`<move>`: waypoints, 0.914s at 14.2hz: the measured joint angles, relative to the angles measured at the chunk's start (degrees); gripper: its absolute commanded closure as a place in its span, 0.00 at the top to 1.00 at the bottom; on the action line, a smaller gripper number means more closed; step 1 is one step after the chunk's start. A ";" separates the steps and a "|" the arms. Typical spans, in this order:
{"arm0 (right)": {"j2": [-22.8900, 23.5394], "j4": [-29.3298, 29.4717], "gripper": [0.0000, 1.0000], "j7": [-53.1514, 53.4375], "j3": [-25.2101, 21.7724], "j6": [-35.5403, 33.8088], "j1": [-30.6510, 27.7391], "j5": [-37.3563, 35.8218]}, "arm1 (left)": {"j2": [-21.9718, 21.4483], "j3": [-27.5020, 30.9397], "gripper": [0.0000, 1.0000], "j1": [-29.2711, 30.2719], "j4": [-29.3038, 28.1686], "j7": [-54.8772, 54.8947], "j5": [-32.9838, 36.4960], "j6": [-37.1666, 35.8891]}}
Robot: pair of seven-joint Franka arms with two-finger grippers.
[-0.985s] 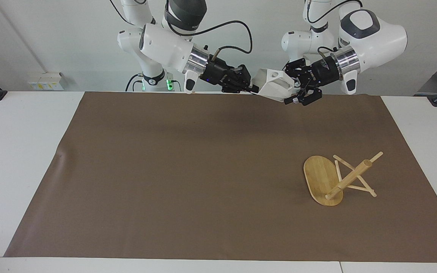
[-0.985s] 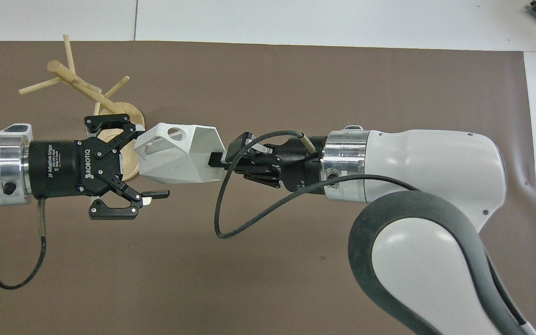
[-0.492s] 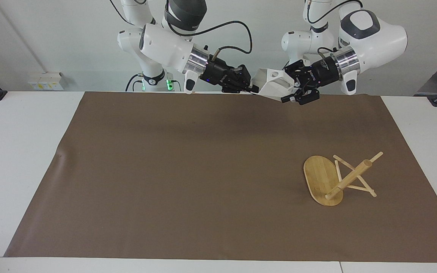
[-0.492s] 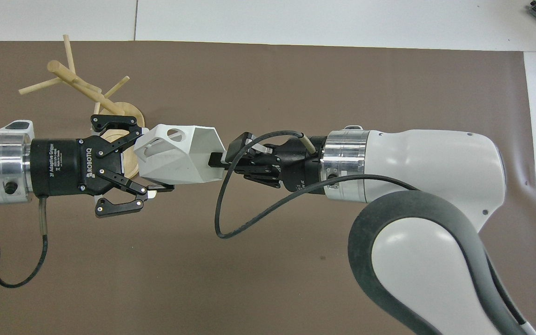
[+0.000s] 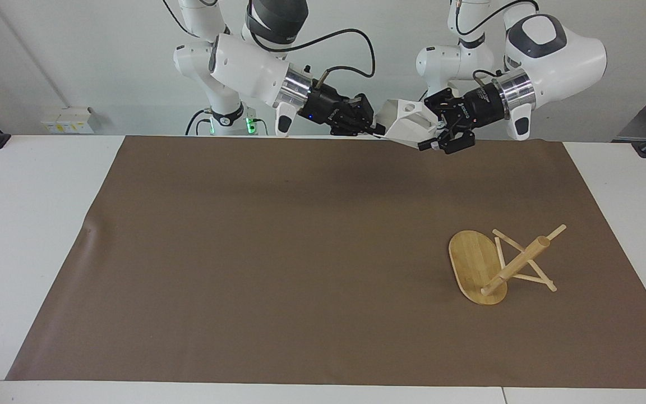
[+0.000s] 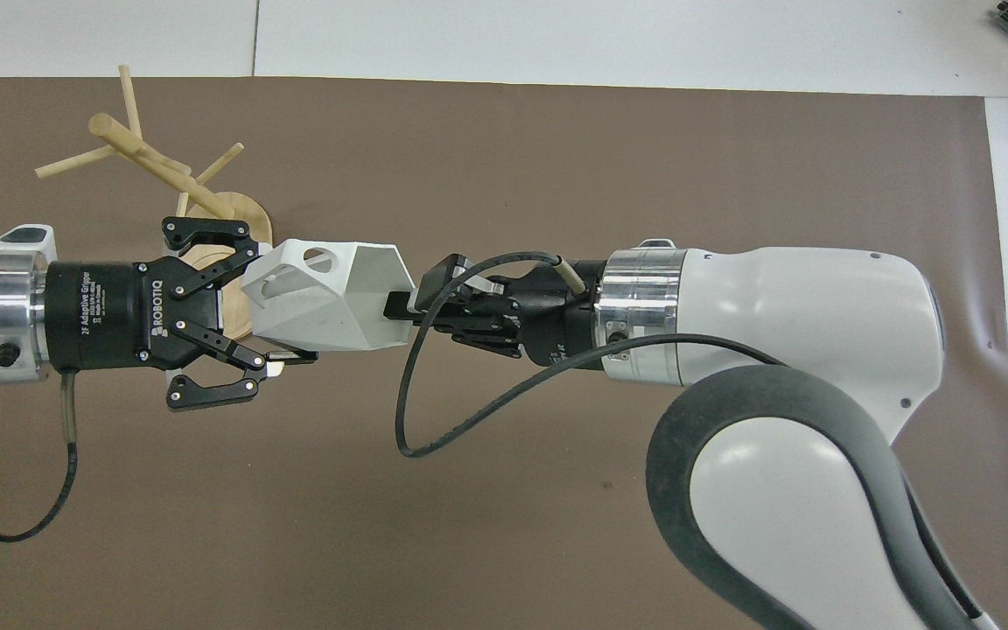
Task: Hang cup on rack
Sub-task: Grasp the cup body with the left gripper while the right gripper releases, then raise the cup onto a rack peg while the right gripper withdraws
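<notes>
One cup hangs between your two grippers: left clamps its base end, right grips its rim; one rack stands upright.

Matt white plastic cup – pale smooth wooden rack – matt brown mat

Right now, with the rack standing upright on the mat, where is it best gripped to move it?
Grip the rack by its thick post near the free end, from above. It stands straight up; the pegs are thin, the base too wide.
</notes>
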 measured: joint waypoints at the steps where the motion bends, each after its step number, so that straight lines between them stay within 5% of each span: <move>1: 0.00 0.00 0.60 0.00 -0.18 0.01 -0.04 -0.05 | 0.00 0.24 0.00 0.26 0.00 0.06 0.15 -0.06; 2: 0.00 0.00 1.00 0.00 -0.33 0.01 -0.05 -0.13 | 0.00 0.36 0.00 0.47 0.00 0.08 0.23 -0.16; 8: 0.00 0.00 1.00 -0.01 -0.53 0.23 -0.10 -1.77 | 0.00 -0.01 0.00 0.61 -0.03 -0.47 2.63 -0.83; 13: -0.01 0.67 1.00 -0.08 -1.00 0.75 -1.95 -23.54 | 0.06 0.28 0.00 0.82 -0.26 -6.04 10.41 -1.29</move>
